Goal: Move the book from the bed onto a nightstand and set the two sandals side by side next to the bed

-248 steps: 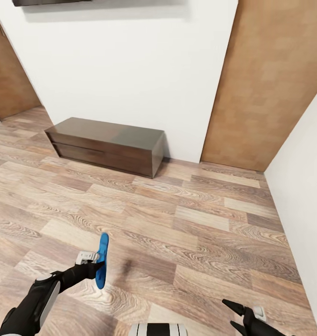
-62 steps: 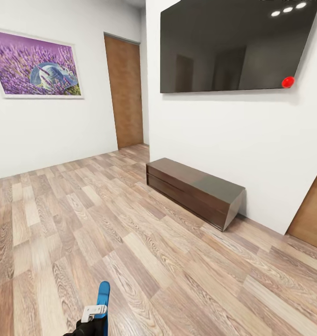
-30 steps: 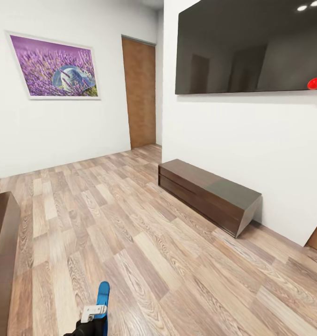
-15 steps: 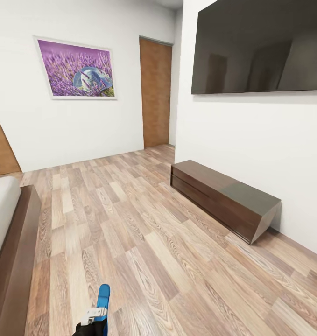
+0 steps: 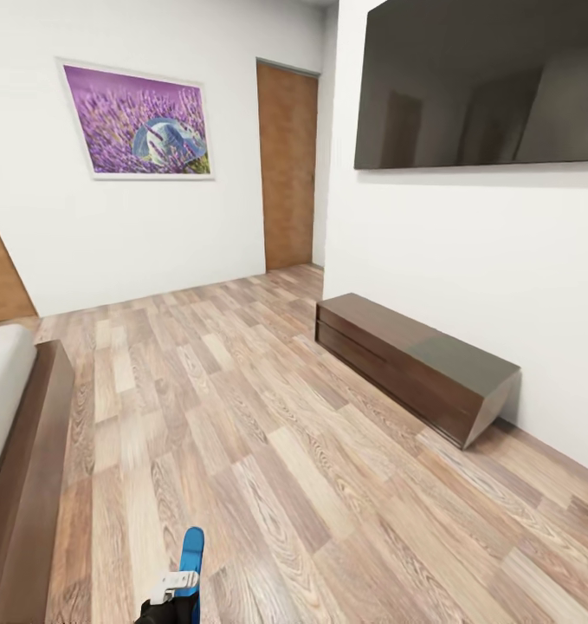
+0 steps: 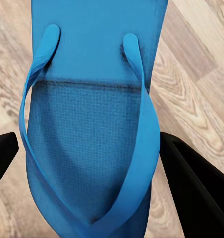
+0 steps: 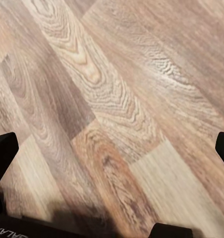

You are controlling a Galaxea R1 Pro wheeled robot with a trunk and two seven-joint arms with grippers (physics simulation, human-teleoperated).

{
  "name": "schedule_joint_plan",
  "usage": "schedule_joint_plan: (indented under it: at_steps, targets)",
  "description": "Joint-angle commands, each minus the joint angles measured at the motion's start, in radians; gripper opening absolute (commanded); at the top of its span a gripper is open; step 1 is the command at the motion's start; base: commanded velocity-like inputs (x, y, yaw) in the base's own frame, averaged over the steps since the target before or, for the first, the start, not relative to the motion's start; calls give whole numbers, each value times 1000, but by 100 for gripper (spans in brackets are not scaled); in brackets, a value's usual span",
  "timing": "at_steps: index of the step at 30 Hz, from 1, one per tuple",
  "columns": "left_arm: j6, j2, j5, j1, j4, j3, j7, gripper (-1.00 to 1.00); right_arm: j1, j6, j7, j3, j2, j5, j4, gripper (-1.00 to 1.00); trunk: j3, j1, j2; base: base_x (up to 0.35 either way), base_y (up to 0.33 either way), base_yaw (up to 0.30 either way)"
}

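One sandal [image 6: 87,129] is sitting clamped edgewise between my left claw [image 5: 179,596] fingers, bed [image 5: 21,459] lying to its left; a jolt while driving risks it slipping out.

— Any writing I can read from here?

— Just one scrap. In my right wrist camera, white capitals "GALAX" run along a black part of the arm [image 7: 23,230] at the picture's edge, cut off there.

— On the painting [image 5: 138,121]?

— I make out no lettering on it.
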Motion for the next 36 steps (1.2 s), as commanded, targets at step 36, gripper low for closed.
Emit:
schedule_joint_plan:
  at_steps: [36]
  targets:
    - [1,-7,-2,-1,1,5,-5,-100,-1,-29,-462,8,87,1,0,100,-11,0,0,242,0,-38]
